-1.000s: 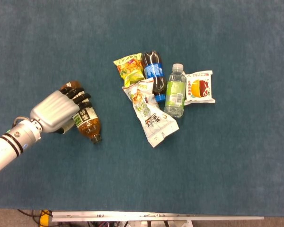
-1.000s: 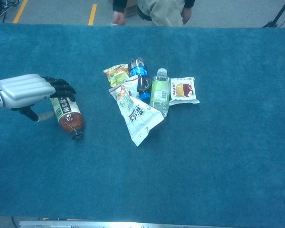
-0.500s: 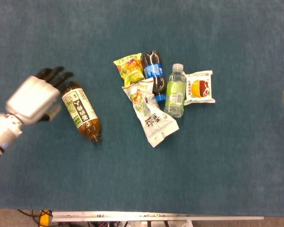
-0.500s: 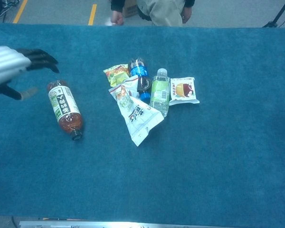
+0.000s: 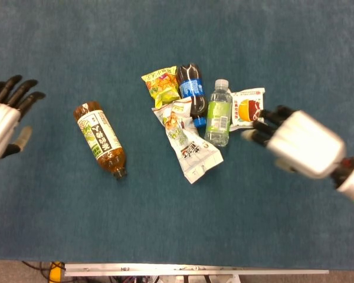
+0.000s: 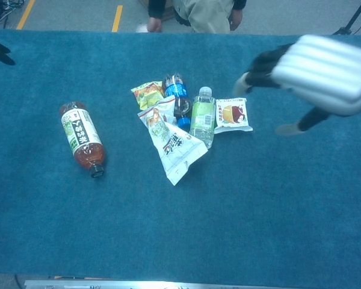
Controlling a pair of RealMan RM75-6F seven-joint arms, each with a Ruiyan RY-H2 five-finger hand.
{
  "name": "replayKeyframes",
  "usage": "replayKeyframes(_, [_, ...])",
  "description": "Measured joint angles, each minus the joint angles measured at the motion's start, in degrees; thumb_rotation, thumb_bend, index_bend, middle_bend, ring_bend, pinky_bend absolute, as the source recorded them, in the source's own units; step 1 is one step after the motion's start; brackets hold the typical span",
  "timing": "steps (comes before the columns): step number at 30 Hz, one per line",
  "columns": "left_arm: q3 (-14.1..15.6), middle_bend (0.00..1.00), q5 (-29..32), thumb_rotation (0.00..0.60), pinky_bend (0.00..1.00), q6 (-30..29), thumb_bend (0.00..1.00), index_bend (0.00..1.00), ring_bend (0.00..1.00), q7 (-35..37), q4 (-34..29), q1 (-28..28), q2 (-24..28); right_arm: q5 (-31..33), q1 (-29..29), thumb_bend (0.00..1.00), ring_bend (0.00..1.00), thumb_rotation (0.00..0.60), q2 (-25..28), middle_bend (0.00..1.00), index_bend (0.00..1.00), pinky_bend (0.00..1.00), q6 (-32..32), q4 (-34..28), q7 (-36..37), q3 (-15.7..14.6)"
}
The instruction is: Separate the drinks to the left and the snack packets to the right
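While the tea bottle point(image 5: 101, 140) lies apart at left, the right hand point(image 5: 299, 143), fingers point(image 5: 264, 123) spread and empty, nears the white snack packet point(image 5: 248, 108), needing a grasp next.

Lab or test hall, not a home. Table point(image 6: 301, 211) covered edge to edge in blue carpet-like cloth. Beyond its far edge: grey concrete floor point(image 6: 72, 15) with yellow painted lines point(image 6: 117, 18), industrial style. Person point(image 6: 198, 12) stands close behind the table, only legs and hands visible. Tripod leg point(image 6: 351, 21) at far right. Metal rail point(image 5: 194, 272) and loose cables point(image 5: 44, 270) at near edge.
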State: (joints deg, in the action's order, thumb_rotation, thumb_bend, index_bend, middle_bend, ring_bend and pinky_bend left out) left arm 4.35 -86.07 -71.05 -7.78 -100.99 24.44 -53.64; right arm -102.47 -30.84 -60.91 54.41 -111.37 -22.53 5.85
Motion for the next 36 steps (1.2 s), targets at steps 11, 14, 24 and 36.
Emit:
replayKeyframes(11, [0.54,0.10,-0.94,0.600,0.15,-3.47,0.46,0.17,0.05,0.97,-1.49,-4.68,2.87,8.32,-6.83,0.00,0.25,0.600,-11.24,0.34,0.26,0.39,-9.66,1.68,-14.73,2.24])
replayKeyframes(14, [0.49,0.10,-1.13,0.600,0.15,-3.58,0.46,0.17,0.05,1.38,-1.55,-5.33,3.21,10.29,-8.04,0.00,0.23,0.600,-14.40,0.32,0.22,0.38,-10.75,3.35,-18.87,2.19])
replayKeyframes(24, [-0.10,0.10,-1.48,0.600,0.15,-2.87,0.46,0.17,0.05,1.90,-1.54,-6.37,3.61,17.25,-10.35,0.00,0.17,0.600,-22.10,0.24,0.10,0.35,-11.49,8.24,-28.60,0.52])
replayKeyframes(36, [-0.94,0.10,-1.62,0.600,0.14,-1.44,0.46,0.16,0.05,2.70,-1.54,-6.63,3.84,23.29,-12.54,0.00,0.14,0.600,-28.33,0.22,0.08,0.30,-10.52,13.76,-35.58,-1.48])
